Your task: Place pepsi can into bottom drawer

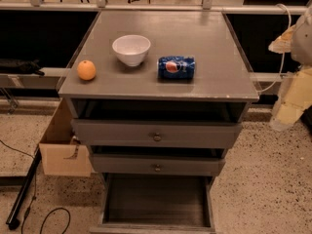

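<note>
Camera view looks down on a grey worktop (204,38) that tops a stack of three drawers. The bottom drawer (156,199) is pulled well out, and its dark floor shows nothing lying on it. The two upper drawers (122,133) are only slightly open, so they overhang the back of that floor.

Your pincer (291,99) hangs at the right edge of the frame, off the worktop's right side and well apart from everything on it. It is spread fully open.

A cardboard box (63,152) stands on the floor by the left side and is clear of your route. The white bowl (131,49) sits left of centre on the worktop. The pepsi can (176,67) lies on its side just to the right of the bowl, near but not touching it, with its long axis running left to right. The orange (86,70) rests at the left front corner.

The step in hand looks like the reach and grasp. Come in from the right and from above, and close across the can's round body rather than its ends. A lying can is apt to roll, so settle squarely on it and keep away from the bowl. Lift it clear, then bring it forward past the upper drawers before lowering.
</note>
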### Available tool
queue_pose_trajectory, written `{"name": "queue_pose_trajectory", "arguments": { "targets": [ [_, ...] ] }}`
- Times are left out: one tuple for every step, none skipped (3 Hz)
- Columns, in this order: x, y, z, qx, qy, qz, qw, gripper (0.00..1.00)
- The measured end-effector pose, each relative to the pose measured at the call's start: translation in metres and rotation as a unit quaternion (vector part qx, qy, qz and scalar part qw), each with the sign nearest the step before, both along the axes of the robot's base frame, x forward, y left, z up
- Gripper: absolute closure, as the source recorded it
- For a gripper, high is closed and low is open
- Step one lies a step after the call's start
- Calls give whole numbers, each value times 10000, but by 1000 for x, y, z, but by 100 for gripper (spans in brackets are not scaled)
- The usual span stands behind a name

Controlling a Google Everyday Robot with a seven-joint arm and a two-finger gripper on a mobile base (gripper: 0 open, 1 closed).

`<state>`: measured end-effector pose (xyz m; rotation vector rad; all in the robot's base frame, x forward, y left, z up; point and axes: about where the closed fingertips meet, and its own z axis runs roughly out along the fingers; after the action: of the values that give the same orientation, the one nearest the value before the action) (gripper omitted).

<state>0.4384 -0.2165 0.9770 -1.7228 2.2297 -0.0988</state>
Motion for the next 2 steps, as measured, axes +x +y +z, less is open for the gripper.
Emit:
{"name": "queue_pose_trajectory", "arguments": {
  "targets": [
    [0,0,0,2,0,1,10000,0],
    [36,5,9,588,-27,237,9980,0]
  ]
}}
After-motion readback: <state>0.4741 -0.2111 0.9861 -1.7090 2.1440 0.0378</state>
